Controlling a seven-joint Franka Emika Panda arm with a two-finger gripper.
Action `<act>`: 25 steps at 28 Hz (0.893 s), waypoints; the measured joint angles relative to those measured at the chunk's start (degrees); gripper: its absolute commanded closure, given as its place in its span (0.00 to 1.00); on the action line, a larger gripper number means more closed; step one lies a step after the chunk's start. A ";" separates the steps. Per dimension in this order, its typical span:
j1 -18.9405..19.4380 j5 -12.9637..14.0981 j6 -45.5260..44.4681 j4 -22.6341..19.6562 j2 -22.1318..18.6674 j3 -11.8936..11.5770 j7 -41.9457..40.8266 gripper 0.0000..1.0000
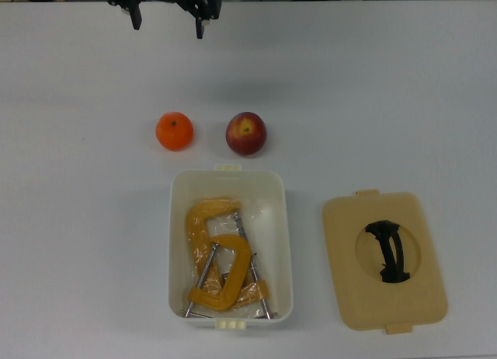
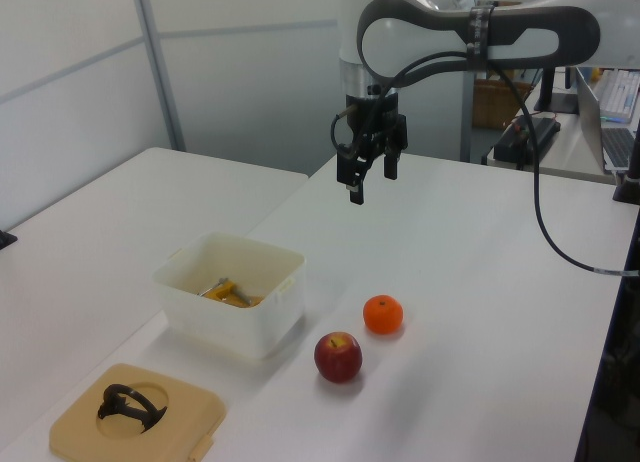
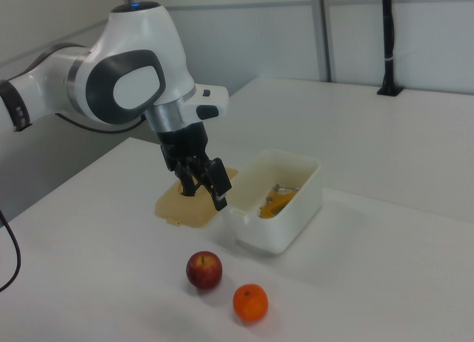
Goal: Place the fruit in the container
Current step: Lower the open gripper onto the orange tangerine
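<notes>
A bright orange fruit (image 1: 175,131) (image 2: 383,314) (image 3: 250,302) and a dark red apple (image 1: 246,134) (image 2: 338,357) (image 3: 204,270) rest side by side on the white table. Both lie just outside one short end of the white tub (image 1: 286,242) (image 2: 230,317) (image 3: 285,223). My gripper (image 1: 168,25) (image 2: 373,179) (image 3: 204,195) hangs open and empty in the air. In the top view it sits near the upper edge, well beyond the two fruits. Neither fruit is touched.
Two yellow-orange C-clamps (image 1: 221,254) (image 2: 228,294) lie inside the tub. A flat tan lid (image 1: 342,258) (image 2: 80,422) (image 3: 185,209) with a black handle (image 1: 388,252) lies on the table at the top view's right of the tub.
</notes>
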 measured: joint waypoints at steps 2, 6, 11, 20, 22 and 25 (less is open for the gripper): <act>-0.02 0.00 0.00 0.00 0.01 -0.01 -0.01 0.00; -0.33 0.00 0.00 -0.04 0.37 -0.10 -0.01 0.00; -1.47 0.00 0.00 -0.41 1.57 -0.14 -0.06 0.00; -2.71 -1.09 0.11 -1.41 6.67 -0.14 -0.18 0.00; -2.79 -1.67 1.38 -2.20 8.20 -0.14 -0.20 0.00; -2.79 -1.95 4.54 -4.10 9.71 -0.14 -0.21 0.00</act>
